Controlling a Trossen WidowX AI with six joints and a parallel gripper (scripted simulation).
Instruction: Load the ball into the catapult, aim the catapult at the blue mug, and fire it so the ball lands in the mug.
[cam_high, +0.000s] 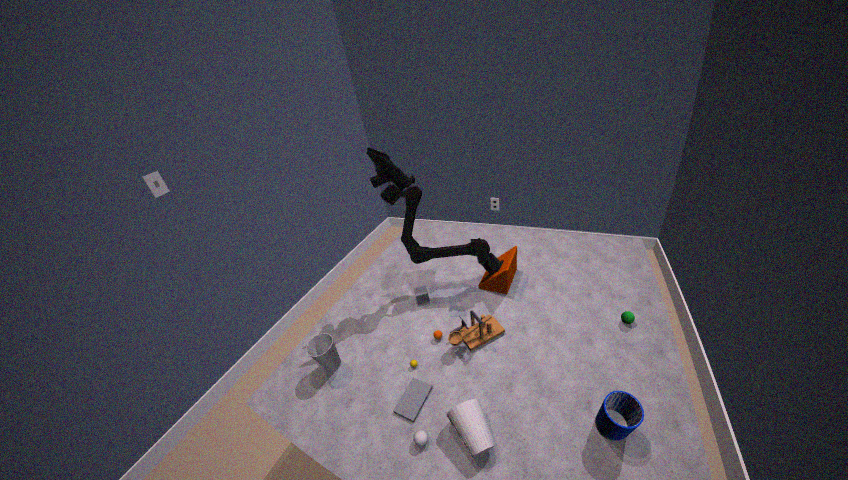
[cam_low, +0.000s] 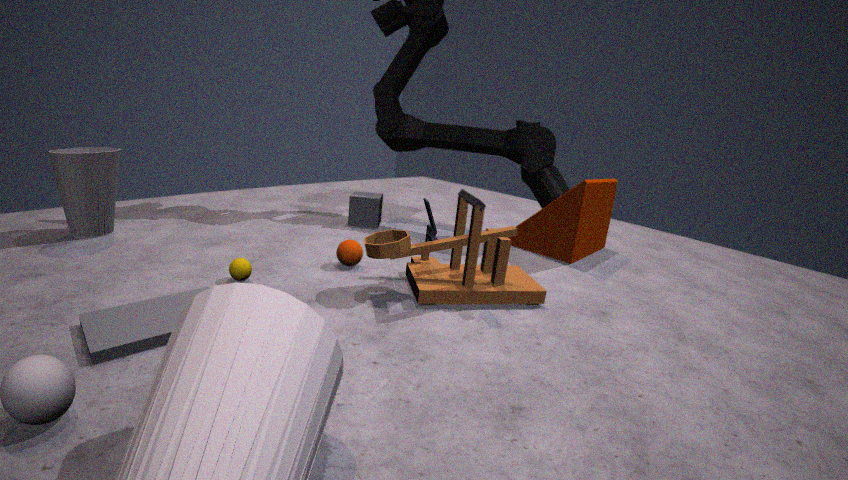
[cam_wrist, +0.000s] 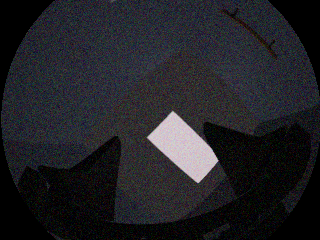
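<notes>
The wooden catapult (cam_high: 496, 331) (cam_low: 482, 295) stands on the floor in front of the arm's base. Its cup (cam_high: 455, 337) (cam_low: 386, 245) looks empty and hangs a little lower than the arm's other end. An orange ball (cam_high: 437, 334) (cam_low: 349, 252) lies just beyond the cup. A smaller yellow ball (cam_high: 413, 363) (cam_low: 240, 269) lies farther out. The blue mug (cam_high: 606, 423) stands upright at the front right in the top view and is outside the exterior view. My gripper (cam_high: 371, 154) (cam_wrist: 162, 134) is open and empty, raised high and far from the catapult, facing a bright ceiling panel.
A grey tumbler (cam_high: 327, 356) (cam_low: 89, 196) stands at left. A white cup (cam_high: 473, 428) (cam_low: 238, 368) lies tipped near a grey slab (cam_high: 412, 399) (cam_low: 127, 325) and white ball (cam_high: 420, 438) (cam_low: 38, 389). A grey cube (cam_high: 421, 296) (cam_low: 364, 211) and green ball (cam_high: 627, 317) lie farther back.
</notes>
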